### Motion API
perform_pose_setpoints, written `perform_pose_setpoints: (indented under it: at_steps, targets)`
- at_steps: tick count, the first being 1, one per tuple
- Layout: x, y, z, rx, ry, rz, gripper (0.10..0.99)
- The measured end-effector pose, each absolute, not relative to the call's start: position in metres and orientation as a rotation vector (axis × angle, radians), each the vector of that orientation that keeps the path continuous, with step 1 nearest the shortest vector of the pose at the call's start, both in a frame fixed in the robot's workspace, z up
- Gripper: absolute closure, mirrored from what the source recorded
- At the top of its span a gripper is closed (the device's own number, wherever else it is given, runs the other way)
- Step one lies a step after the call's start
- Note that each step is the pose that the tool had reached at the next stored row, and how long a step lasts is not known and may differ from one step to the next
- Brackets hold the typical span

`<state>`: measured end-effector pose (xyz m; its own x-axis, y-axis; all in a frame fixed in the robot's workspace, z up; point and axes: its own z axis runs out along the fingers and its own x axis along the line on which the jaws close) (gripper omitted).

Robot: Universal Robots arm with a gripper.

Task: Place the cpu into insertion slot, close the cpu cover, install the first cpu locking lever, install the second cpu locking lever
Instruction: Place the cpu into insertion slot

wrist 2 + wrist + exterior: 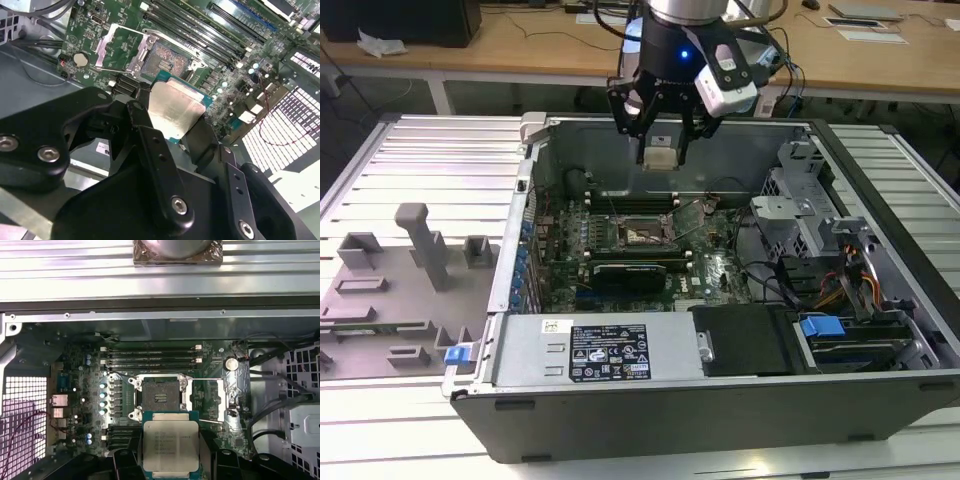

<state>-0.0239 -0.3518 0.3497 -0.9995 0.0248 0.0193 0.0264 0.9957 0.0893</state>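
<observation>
My gripper (pixel 660 148) hangs above the open computer case and is shut on the cpu (pixel 660 156), a small square chip with a pale silver top. In both wrist views the cpu (pixel 175 111) (pixel 171 444) sits between the black fingers (pixel 150 145), held by two opposite edges. Below it on the green motherboard lies the insertion slot (pixel 642 234) (pixel 160 399) (pixel 167 62), uncovered, with its contact field showing. The cpu cover (pixel 212 400) (pixel 117 50), a thin silvery frame, is swung open beside the slot. Thin wire locking levers stand released around the slot.
Memory slots (pixel 155 356) run along the board beyond the socket. In the case, a power supply (pixel 610 350) sits at the front and drive cages with cables (pixel 850 280) at the exterior view's right. A grey fixture tray (pixel 400 280) lies at the exterior view's left.
</observation>
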Motion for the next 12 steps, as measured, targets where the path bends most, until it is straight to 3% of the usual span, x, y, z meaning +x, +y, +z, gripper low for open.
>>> perform_pose_setpoints:
  at_steps: [12]
  targets:
    - [-0.027,-0.346,0.32,-0.04,-3.121,-0.14,0.545]
